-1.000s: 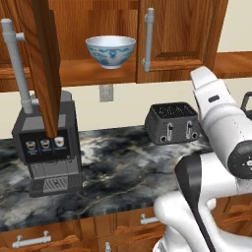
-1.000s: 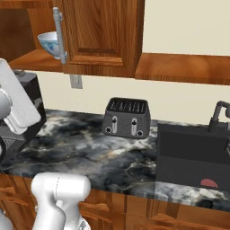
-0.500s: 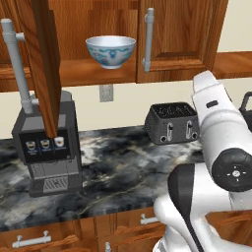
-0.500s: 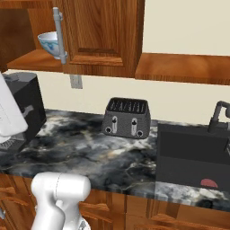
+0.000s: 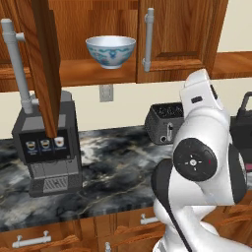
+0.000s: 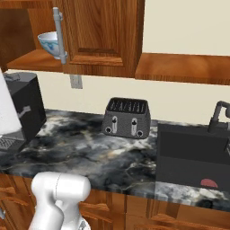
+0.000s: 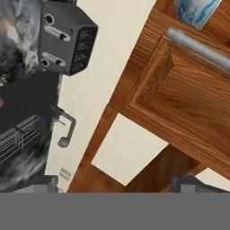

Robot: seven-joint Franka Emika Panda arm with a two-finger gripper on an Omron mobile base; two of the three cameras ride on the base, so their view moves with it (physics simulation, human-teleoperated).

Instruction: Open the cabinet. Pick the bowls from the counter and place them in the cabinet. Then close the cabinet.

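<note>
The cabinet (image 5: 182, 34) has its left door (image 5: 44, 64) swung open, while the right door (image 6: 101, 33) is shut with its grey bar handle (image 6: 58, 36) upright. The white bowl with blue pattern (image 5: 110, 50) stands on the cabinet's shelf and is seen again as the patterned bowl (image 6: 48, 42) and at the top of the hand view, bowl (image 7: 197, 11). The speckled bowl is out of view. My gripper (image 7: 119, 185) is open with nothing between its fingertips, pointing at the shut door (image 7: 179, 94) and the wall beside it. The dark marble counter (image 5: 118, 172) runs below.
A black coffee machine (image 5: 47, 147) stands on the counter at the left, under the open door. A dark toaster (image 6: 126, 117) sits against the wall, with a sink (image 6: 193, 152) and faucet (image 6: 220, 114) to its right. My arm's elbow (image 5: 197, 162) bulks in the foreground.
My arm has swung, its elbow coming lower and closer to the left base camera and sliding toward the right base view's left edge. The patterned bowl and doors have not moved.
</note>
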